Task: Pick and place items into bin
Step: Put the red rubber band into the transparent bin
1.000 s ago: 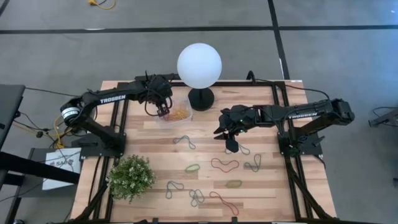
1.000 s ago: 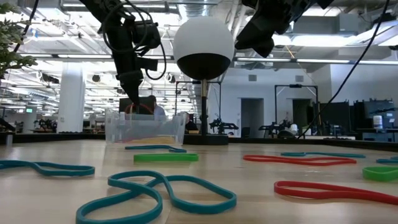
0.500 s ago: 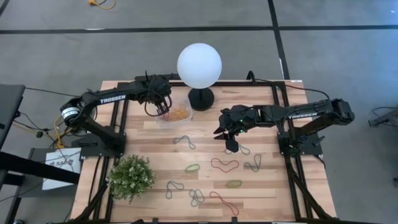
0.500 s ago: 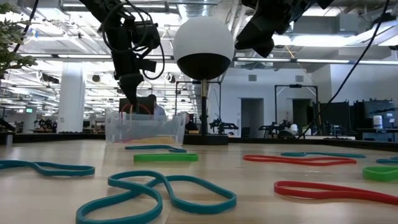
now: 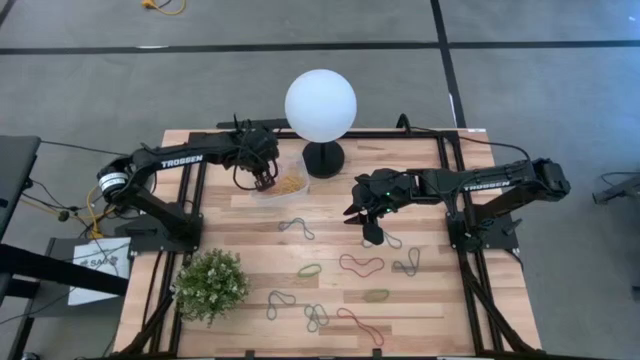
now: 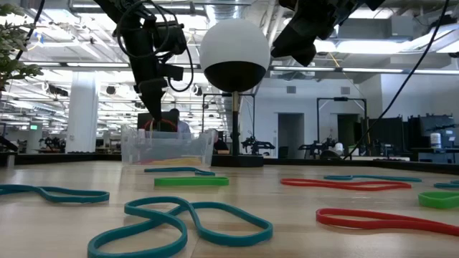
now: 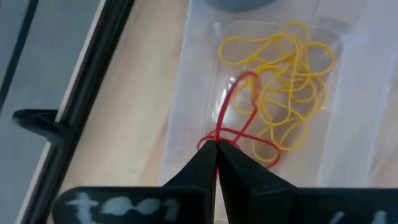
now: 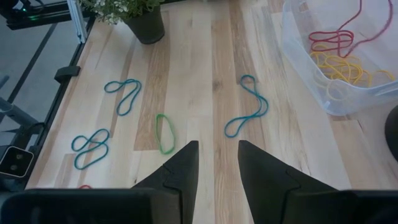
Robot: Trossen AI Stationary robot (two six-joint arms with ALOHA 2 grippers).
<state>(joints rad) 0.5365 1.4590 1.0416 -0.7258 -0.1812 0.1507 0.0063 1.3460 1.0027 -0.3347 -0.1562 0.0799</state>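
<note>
My left gripper (image 5: pixel 262 182) hangs over the clear bin (image 5: pixel 290 186), shut on a red rubber band (image 7: pixel 231 107). Several yellow bands (image 7: pixel 292 81) lie in the bin (image 7: pixel 186 112). My right gripper (image 5: pixel 371 233) waits open above the middle of the table, nothing between its fingers (image 8: pixel 217 158). Loose bands lie flat on the wood: a grey-blue one (image 5: pixel 297 227), a green one (image 5: pixel 309 270), a red one (image 5: pixel 361 264) and several more toward the near edge. My left gripper pinches one end of the red band (image 7: pixel 217 139) between its two fingertips, coming steeply from above. The band hangs slack below the fingers. Its lower loops (image 8: pixel 333 40) lie inside the bin on the yellow bands.
A white globe lamp (image 5: pixel 320 105) on a black base (image 5: pixel 323 158) stands just right of the bin at the far edge. A potted green plant (image 5: pixel 212 285) sits at the near left. Black frame rails run along both sides of the table.
</note>
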